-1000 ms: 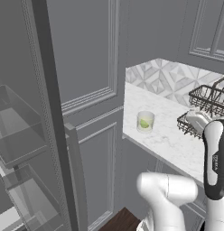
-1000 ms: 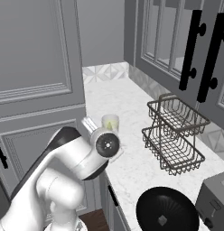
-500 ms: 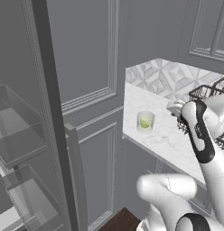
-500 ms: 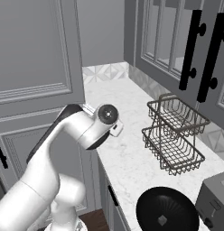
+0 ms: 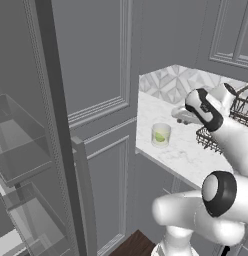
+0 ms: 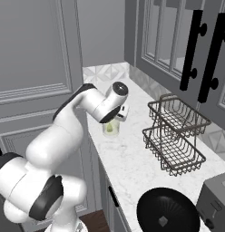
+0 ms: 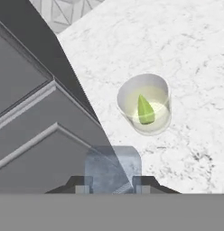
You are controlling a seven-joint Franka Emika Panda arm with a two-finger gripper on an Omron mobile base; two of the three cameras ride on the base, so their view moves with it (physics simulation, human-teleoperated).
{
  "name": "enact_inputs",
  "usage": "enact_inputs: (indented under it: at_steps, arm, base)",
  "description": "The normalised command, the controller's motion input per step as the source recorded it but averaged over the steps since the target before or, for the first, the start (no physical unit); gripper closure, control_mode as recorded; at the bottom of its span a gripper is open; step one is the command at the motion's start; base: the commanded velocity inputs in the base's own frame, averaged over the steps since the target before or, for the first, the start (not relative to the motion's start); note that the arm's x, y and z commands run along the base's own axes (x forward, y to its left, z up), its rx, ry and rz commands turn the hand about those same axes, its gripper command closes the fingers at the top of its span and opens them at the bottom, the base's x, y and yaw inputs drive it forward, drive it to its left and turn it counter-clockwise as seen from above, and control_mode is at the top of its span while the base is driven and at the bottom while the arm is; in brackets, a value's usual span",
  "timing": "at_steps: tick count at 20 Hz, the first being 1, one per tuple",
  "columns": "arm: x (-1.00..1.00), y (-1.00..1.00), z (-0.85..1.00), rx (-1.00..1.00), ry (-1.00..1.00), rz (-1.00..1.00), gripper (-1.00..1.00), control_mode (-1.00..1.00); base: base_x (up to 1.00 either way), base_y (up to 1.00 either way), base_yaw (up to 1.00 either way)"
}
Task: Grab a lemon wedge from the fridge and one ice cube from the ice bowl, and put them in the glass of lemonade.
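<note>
Claw (image 7: 113,180) clamped on a pale translucent ice cube (image 7: 113,168), hanging over the marble counter (image 7: 186,54) near its left edge. Glass of lemonade (image 7: 144,104) sits just ahead, apart from the cube, lemon wedge (image 7: 144,110) already in it. Bare counter all around the glass; wire rack (image 6: 175,133) well to the right. Fridge (image 5: 43,150) door open, far left.

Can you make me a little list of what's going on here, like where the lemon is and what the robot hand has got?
lemon wedge: already in the glass of lemonade
glass: upright on the marble counter, near its edge
gripper: hangs above the counter, holding a pale see-through ice cube
ice cube: not in the glass yet
wire rack: farther along the counter
fridge: door open
</note>
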Motion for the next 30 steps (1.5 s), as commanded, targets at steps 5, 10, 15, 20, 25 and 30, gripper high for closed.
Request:
enact_inputs:
  at_steps: [5,10,15,20,25,30]
  arm:
    - [0.12,-0.01,-0.23,-0.14,-0.07,0.17,1.00,-1.00]
    - [0.31,0.00,-0.24,-0.15,-0.02,0.15,1.00,-1.00]
    - [0.59,0.00,-0.36,-0.18,0.00,0.08,1.00,-1.00]
    - [0.49,0.02,-0.21,-0.07,0.00,0.03,1.00,-1.00]
    - [0.58,0.00,-0.17,0.00,0.02,0.05,1.00,-1.00]
    - [0.38,0.00,-0.04,-0.01,0.04,0.04,1.00,-1.00]
  base:
    - [0.00,0.00,0.00]
    - [0.00,0.00,0.00]
    - [0.00,0.00,0.00]
    - [0.00,0.00,0.00]
    - [0.00,0.00,0.00]
    - [0.00,0.00,0.00]
